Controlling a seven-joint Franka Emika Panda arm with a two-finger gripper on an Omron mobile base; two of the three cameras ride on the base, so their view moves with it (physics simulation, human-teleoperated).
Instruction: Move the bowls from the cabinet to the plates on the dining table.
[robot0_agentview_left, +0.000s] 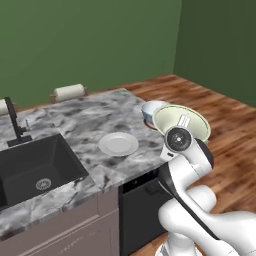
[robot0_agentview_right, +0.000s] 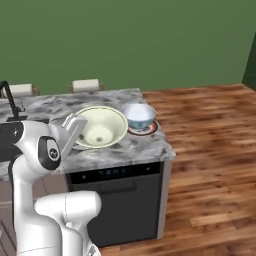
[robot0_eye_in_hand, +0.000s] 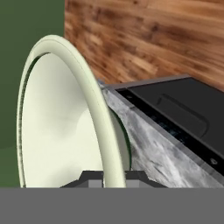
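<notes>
In the left base view the hand was clamped on the rim of the cream bowl, which it held tilted above the right end of the marble worktop, its hollow facing the camera. Just behind that bowl the white bowl peeked out, apparently sitting on the brown plate, though little of that plate showed. The white plate lay bare on the worktop, to the left of the cream bowl and apart from it. Farther left were a dark sink and a black tap, and below the worktop edge a dark dishwasher. In the right base view the hand gripped the cream bowl at its left rim, the bowl tipped up over the worktop. The white bowl stood upright on the brown plate just to the right, near the worktop's corner, the two bowls close beside each other. The dishwasher front sat under that corner, with wooden floor beyond. In the hand view the fingers were pinched on the rim of the cream bowl, seen edge-on and rising steeply, with the worktop edge, the dishwasher and the floor to its right.
</notes>
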